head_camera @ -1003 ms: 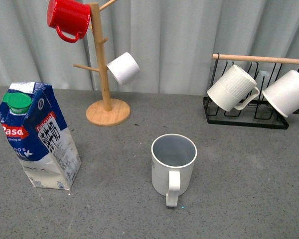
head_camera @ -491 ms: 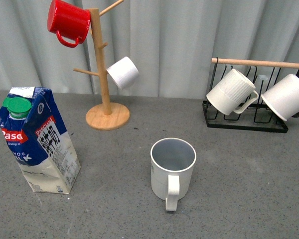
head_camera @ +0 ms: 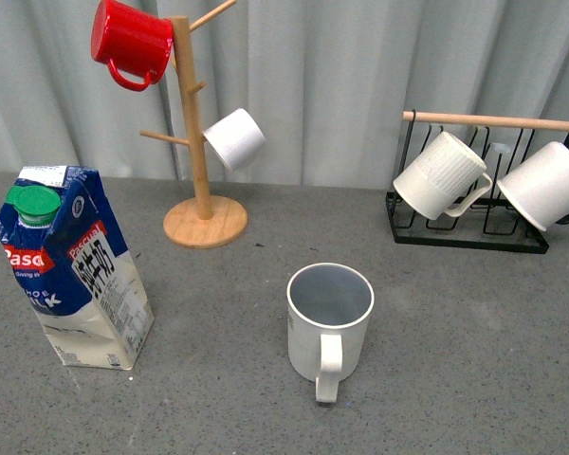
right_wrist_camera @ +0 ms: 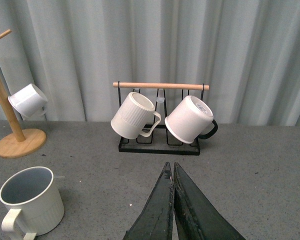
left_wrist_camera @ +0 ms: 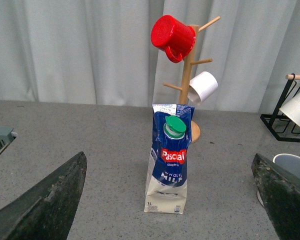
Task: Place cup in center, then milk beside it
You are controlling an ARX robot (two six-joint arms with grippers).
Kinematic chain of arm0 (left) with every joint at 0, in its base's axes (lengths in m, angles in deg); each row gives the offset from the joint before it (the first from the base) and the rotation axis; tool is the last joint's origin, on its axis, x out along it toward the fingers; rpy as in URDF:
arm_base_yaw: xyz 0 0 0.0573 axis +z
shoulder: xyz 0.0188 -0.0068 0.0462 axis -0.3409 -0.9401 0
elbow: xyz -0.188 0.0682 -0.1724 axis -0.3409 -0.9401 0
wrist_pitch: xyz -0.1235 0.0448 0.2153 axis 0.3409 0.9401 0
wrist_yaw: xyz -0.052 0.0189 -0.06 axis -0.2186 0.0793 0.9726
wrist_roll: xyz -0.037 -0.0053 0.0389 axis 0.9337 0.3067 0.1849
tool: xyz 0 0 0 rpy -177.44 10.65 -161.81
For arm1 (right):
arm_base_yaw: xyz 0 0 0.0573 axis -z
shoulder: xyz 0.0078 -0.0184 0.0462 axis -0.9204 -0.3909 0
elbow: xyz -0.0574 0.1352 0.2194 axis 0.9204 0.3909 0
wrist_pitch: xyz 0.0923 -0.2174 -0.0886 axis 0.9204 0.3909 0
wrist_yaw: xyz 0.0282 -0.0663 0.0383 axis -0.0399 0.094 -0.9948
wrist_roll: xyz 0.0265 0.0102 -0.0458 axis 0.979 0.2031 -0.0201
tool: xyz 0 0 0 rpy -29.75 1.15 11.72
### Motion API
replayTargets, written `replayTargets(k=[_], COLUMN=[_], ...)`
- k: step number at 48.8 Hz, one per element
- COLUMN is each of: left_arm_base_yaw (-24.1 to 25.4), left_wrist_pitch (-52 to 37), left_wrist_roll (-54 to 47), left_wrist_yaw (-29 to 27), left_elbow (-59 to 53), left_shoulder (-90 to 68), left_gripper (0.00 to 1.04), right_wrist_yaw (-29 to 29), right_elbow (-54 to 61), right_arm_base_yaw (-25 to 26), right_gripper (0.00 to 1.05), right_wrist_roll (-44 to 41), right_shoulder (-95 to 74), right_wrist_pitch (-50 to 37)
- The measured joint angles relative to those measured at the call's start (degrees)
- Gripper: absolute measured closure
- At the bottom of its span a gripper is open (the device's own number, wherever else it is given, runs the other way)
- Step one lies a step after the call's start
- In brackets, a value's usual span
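Note:
The cup (head_camera: pixel 329 319), cream-white and smooth with a grey-blue inside, stands upright mid-table with its handle toward me; it also shows in the right wrist view (right_wrist_camera: pixel 29 201). The milk (head_camera: pixel 71 267), a blue-and-white carton with a green cap, stands upright at the left, apart from the cup. In the left wrist view the milk (left_wrist_camera: pixel 168 159) is straight ahead of my left gripper (left_wrist_camera: pixel 170 200), which is open wide and empty. My right gripper (right_wrist_camera: pixel 173 172) is shut and empty, over bare table to the right of the cup. Neither arm shows in the front view.
A wooden mug tree (head_camera: pixel 202 133) at the back holds a red enamel mug (head_camera: pixel 129 40) and a small white mug (head_camera: pixel 235 137). A black wire rack (head_camera: pixel 474 223) at the back right holds two white mugs (head_camera: pixel 443 172). A grey curtain hangs behind the table.
The front view shifted slightly between one second ago and half a second ago; since then nothing has moved. The cup and milk stand where they were.

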Motion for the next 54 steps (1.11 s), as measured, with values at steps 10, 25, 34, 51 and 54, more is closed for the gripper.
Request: replayTargets(k=[10,25,34,51,54], left_arm_base_yaw=[0.0,0.0,0.0,0.0,0.0], left_wrist_pitch=[0.0,0.0,0.0,0.0,0.0], left_wrist_roll=[0.0,0.0,0.0,0.0,0.0], left_wrist_yaw=[0.0,0.0,0.0,0.0,0.0], left_elbow=[0.0,0.0,0.0,0.0,0.0], left_shoulder=[0.0,0.0,0.0,0.0,0.0], left_gripper=[0.07,0.07,0.07,0.07,0.07], right_wrist_yaw=[-0.2,-0.2,-0.2,-0.2,-0.2], right_elbow=[0.0,0.0,0.0,0.0,0.0], right_arm_base_yaw=[0.0,0.0,0.0,0.0,0.0], right_gripper=[1.04,0.84,0.56,0.1,0.1], right_wrist_roll=[0.0,-0.1,-0.1,0.0,0.0], right_shoulder=[10.4,10.5,10.5,10.5,10.5], right_wrist_pitch=[10.6,10.9,10.9,10.9,10.9])
